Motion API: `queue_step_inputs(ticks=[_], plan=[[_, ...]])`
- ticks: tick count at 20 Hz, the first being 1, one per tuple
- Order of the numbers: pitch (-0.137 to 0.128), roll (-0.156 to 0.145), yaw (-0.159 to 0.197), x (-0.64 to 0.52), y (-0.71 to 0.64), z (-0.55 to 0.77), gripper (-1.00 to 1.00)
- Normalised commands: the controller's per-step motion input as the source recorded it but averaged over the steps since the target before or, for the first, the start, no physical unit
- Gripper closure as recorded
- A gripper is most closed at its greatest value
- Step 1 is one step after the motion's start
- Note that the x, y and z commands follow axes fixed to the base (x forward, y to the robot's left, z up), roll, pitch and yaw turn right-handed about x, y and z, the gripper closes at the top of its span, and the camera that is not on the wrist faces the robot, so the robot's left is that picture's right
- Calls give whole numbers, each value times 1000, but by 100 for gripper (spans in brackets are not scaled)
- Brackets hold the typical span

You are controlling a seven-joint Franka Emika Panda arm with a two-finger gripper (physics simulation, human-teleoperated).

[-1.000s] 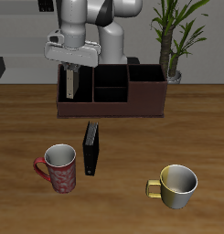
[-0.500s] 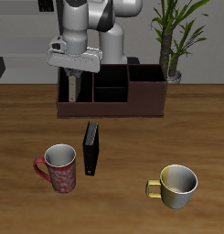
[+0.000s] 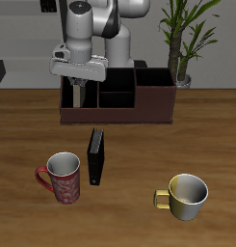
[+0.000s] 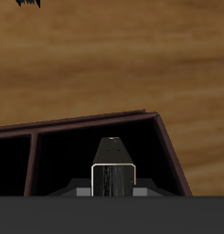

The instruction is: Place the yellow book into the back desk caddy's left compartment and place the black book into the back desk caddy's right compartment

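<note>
The robot's two-finger gripper (image 3: 79,85) hangs over one end section of the long, low, reddish-brown wooden desk caddy (image 3: 118,108) with the black inside, which stands far back on the brown wooden table (image 3: 139,217). In the wrist view a small thin grey-tan book (image 4: 114,167), the yellow book of the task, stands upright between the fingers, so I judge the gripper to be closed on it, with the book's lower part inside the narrow undivided end compartment (image 4: 102,160). From the exterior view I cannot tell if the book already touches the bottom of this compartment. The step in hand is then the placing of the yellow book into the left compartment. The next move probably calls for a straight lowering, an opening of the fingers, and a vertical lift so that the book is not pulled out or tipped against the dark wall. The thin all-black hardcover book (image 3: 95,157) stands on its edge on the table, nearer the front edge, just beside the red patterned mug (image 3: 63,178) and well apart from the cream and yellow mug (image 3: 185,196). It must go afterwards into the wide compartment (image 3: 154,96) at the other end of the caddy.
</note>
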Motion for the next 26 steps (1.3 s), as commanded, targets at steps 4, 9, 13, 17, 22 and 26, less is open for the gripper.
queue_step_inputs(ticks=[4,9,13,17,22,26], plan=[[19,-3,-12,58,-23,-105,100],[30,2,-8,49,-21,-186,100],[16,-2,-6,38,-14,-116,100],[-2,48,29,-28,108,-4,-100],[-22,-6,4,19,-26,145,-100],[-12,-1,9,41,36,154,-100]])
